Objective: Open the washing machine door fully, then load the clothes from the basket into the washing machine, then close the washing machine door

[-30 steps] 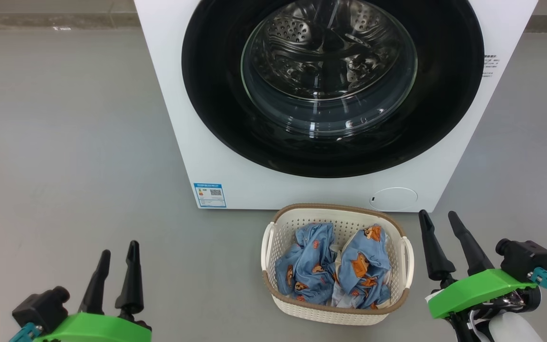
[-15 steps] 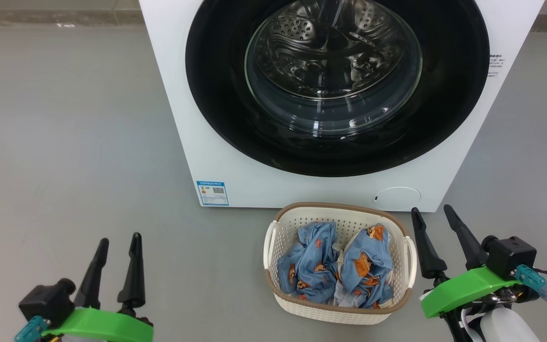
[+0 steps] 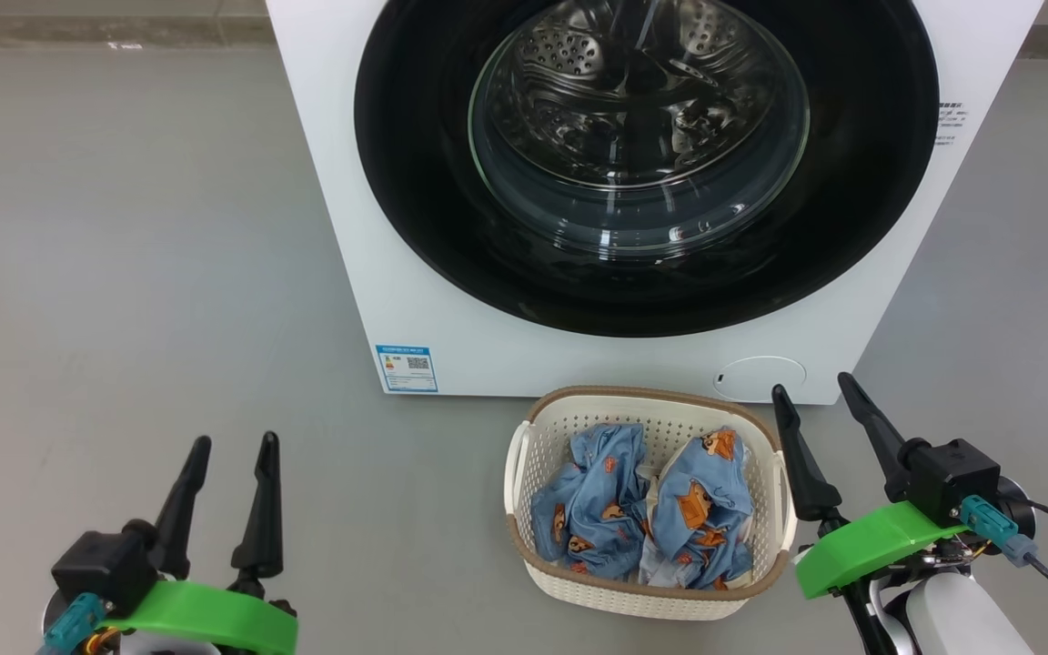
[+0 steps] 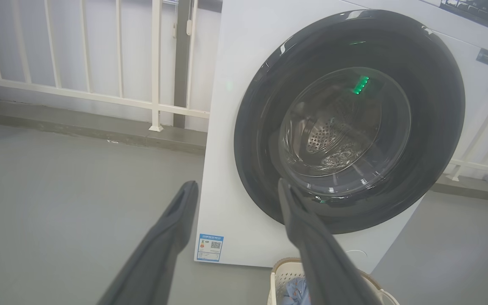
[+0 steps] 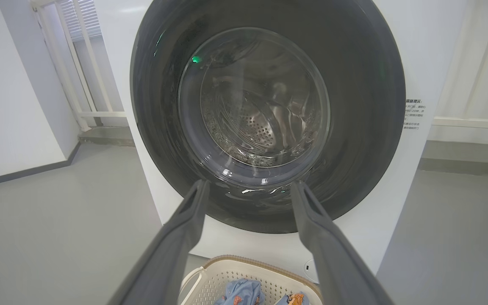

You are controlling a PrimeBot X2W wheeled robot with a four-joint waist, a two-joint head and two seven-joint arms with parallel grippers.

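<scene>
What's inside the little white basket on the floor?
The basket holds two crumpled blue clothes with orange-brown cartoon animals, side by side, a bit of white lining peeking out. They cover the basket's bottom, so anything lying under them cannot be seen.

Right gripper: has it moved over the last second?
Yes. Judged against the basket, which sits nearly fixed in the head view, the right gripper, open, has crept up the view and leftward, closer to the basket's right side.
</scene>
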